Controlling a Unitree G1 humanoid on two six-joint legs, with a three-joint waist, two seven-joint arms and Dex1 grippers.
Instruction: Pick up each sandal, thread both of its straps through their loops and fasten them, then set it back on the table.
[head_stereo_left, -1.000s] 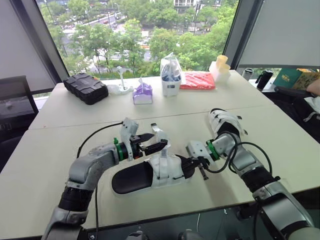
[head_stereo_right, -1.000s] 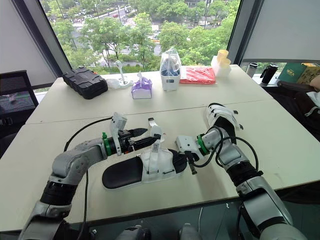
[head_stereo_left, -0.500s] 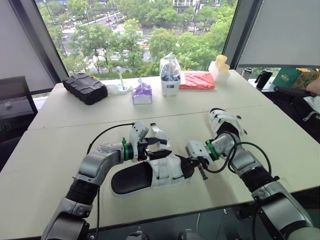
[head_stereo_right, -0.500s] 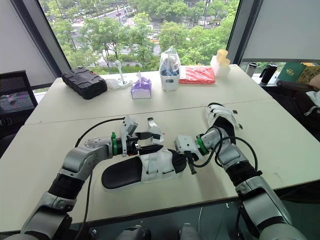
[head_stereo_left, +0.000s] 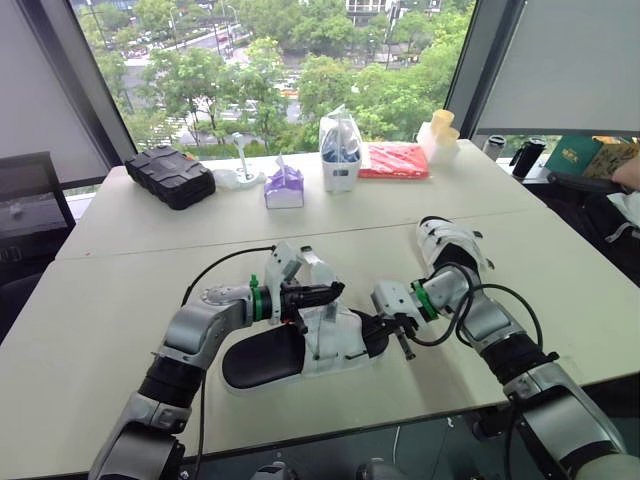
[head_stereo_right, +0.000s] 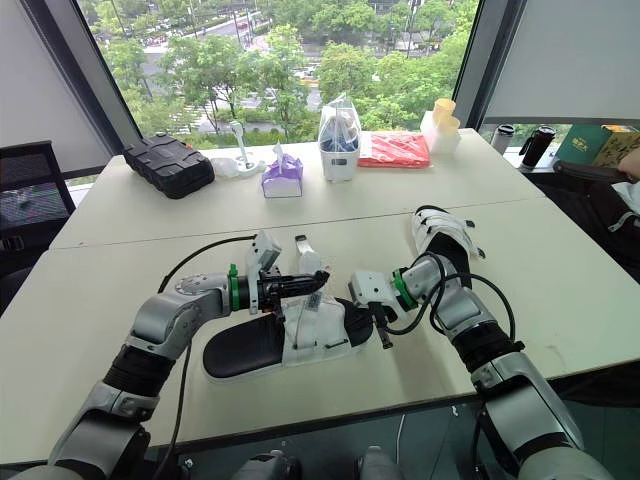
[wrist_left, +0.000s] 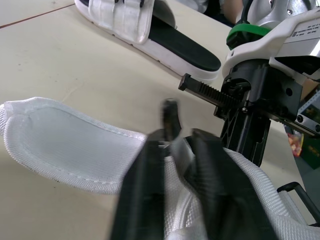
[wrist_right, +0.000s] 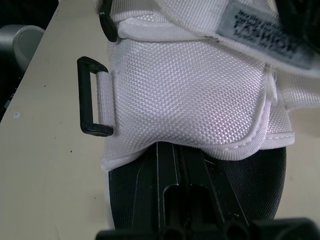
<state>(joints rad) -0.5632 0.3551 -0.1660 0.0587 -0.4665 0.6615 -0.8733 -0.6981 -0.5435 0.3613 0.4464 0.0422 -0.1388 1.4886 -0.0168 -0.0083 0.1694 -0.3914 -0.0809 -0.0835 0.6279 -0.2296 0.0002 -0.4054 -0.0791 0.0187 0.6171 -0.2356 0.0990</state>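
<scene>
Left gripper (head_stereo_left: 330, 291) pinches a white woven strap (wrist_left: 75, 147) over the black-soled fabric sandal (head_stereo_left: 285, 352), right gripper (head_stereo_left: 396, 330) clamped on its toe; a square feed through the black plastic loop (wrist_right: 92, 97) looks key.

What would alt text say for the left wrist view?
The robot's left pincer pinches a white sandal strap above a pale table. The right pincer hangs close behind it, and a second white sandal lies farther back on the table.
</scene>
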